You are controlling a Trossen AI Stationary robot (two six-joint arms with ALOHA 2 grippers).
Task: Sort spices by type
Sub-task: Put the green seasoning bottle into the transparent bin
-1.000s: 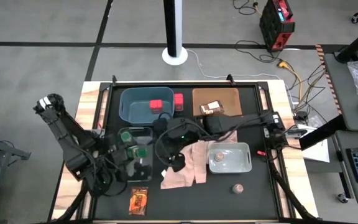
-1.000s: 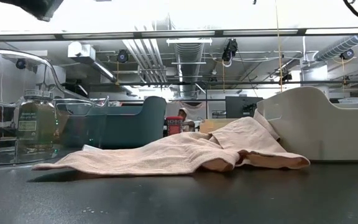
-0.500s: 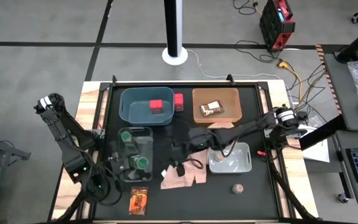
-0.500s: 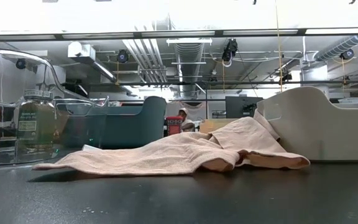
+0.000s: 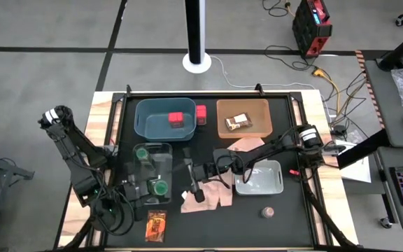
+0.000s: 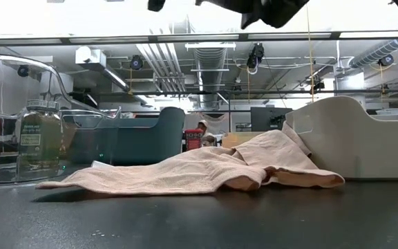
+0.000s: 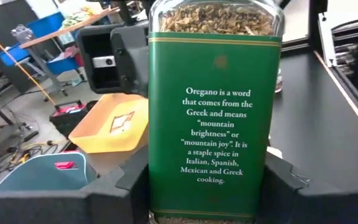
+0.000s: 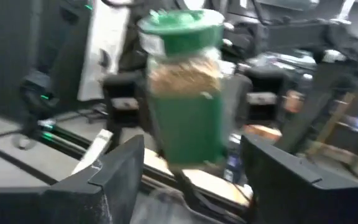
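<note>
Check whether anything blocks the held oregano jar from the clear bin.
Nothing visible does. The left gripper holds the oregano jar over the near end of the clear bin; the other green-lidded jar stands at the far end, clear of it.

Oregano jar (image 7: 213, 112) wears a dark green label with gold edging and white lettering, tan-green flakes showing above it; its lid (image 5: 160, 187) is bright green; teal bin (image 5: 143, 126) holds a pink-red box (image 5: 176, 119); orange bin (image 5: 257, 115); pale pink cloth (image 6: 199, 169); orange-red packet (image 5: 156, 225); black tabletop (image 5: 292, 224).
</note>
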